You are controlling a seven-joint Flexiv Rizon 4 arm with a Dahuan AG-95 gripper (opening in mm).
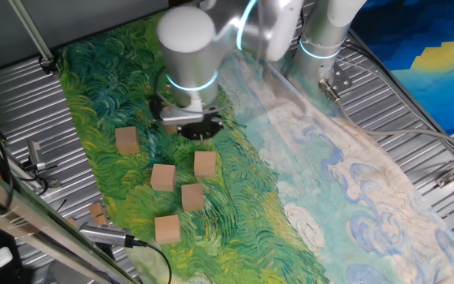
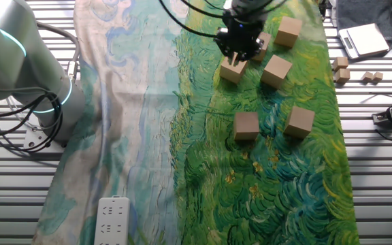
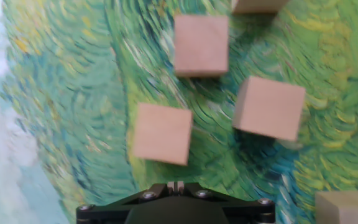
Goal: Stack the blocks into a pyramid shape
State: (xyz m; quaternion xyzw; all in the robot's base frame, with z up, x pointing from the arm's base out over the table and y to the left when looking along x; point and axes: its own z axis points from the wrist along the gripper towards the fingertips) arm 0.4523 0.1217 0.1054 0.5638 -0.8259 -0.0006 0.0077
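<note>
Pincer (image 2: 239,54) seemingly above blocks (image 2: 246,125)

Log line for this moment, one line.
stage: none stacked | blocks: scattered singly on cloth | gripper: low over block, jaw state unclear | nothing visibly lifted

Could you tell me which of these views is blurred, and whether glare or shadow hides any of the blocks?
Hand view: soft throughout, the blocks have smeared edges. Both fixed views: sharp, evenly lit, no glare on the cloth. One fixed view: the arm hides part of a block beneath the gripper.
</note>
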